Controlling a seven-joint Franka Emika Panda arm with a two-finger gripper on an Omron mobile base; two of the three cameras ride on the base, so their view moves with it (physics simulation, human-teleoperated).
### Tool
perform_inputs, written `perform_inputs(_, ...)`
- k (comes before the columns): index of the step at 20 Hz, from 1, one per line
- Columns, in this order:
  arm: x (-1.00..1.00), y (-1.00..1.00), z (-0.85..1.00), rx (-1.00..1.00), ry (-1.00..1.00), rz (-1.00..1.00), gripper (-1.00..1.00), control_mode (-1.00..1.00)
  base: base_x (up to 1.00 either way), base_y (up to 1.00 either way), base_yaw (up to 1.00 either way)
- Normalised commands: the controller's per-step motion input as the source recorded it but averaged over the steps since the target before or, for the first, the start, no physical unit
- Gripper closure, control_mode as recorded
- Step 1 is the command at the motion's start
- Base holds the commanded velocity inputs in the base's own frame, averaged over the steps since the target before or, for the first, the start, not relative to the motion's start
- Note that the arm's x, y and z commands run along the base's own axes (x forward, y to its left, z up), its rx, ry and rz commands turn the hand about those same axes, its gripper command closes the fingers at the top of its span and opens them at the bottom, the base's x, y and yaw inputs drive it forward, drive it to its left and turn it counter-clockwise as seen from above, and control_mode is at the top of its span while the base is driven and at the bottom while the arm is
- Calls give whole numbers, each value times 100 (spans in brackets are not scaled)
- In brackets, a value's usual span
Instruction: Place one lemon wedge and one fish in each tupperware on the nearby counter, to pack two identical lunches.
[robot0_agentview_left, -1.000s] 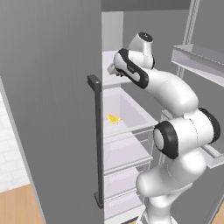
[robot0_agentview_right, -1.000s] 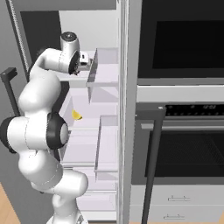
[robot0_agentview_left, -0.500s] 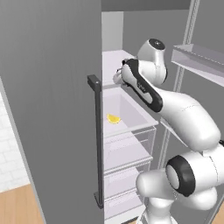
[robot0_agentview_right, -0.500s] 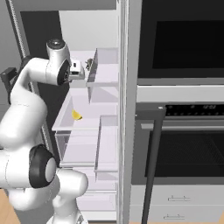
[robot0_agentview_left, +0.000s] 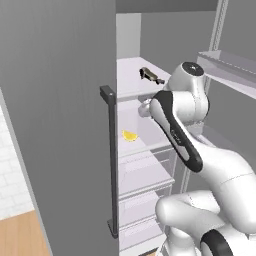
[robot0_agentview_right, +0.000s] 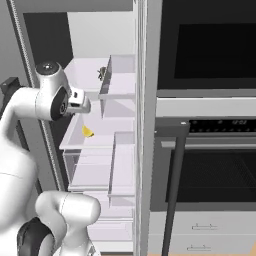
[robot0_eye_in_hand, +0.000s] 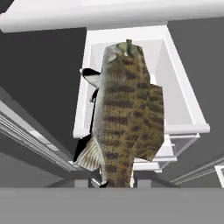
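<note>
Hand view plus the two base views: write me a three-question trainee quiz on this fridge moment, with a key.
1. True or false: the lemon wedge lies on the same shelf as the loose fish.
2. What is the tool shut on? A. a lemon wedge. B. a second fish. C. nothing.
3. Fill in: the fridge door stands ____.

Key:
1. False. The wedge is on a lower shelf.
2. B.
3. open.
</note>
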Motion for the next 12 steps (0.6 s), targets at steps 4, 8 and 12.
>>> perform_inputs(4, -91, -18, -56, 0, 21, -8, 100, -100, 0, 0, 0)
perform_inputs(8, -67, -1, -49, 0, 22, -4, 100, -100, 0, 0, 0)
perform_inputs(12, -76, -6, -61, 0, 18, -5, 100, -100, 0, 0, 0)
